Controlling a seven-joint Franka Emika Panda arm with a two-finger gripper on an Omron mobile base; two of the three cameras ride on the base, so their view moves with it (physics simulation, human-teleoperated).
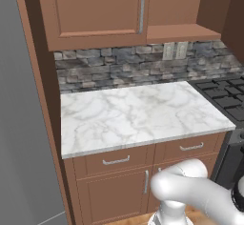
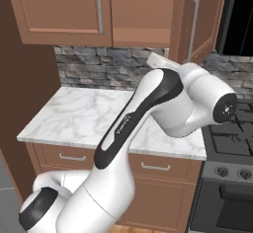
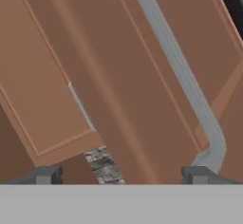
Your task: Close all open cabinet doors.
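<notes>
Above the marble surface (image 1: 143,119), the left cabinet door (image 1: 93,9) sits flush and shut, while the open cabinet door (image 2: 197,19) stands swung out toward the robot, edge-on beside the stove (image 2: 232,133). Its long bar handle (image 2: 192,24) runs down the outer face, and in the hand view that handle (image 3: 180,66) lies close ahead. The hand (image 3: 121,174) is spread wide and holds nothing. A wooden panel on hinges should feel rigid and moderately light, swinging freely, so a flat push on the outer face near the handle side, far from the hinges, ought to serve better than a pinch on the slick metal bar. Stone backsplash (image 1: 138,64) and the wall outlets (image 1: 175,50) sit behind, well clear. The arm's own elbow crowds the door's arc and may hinder the swing.
</notes>
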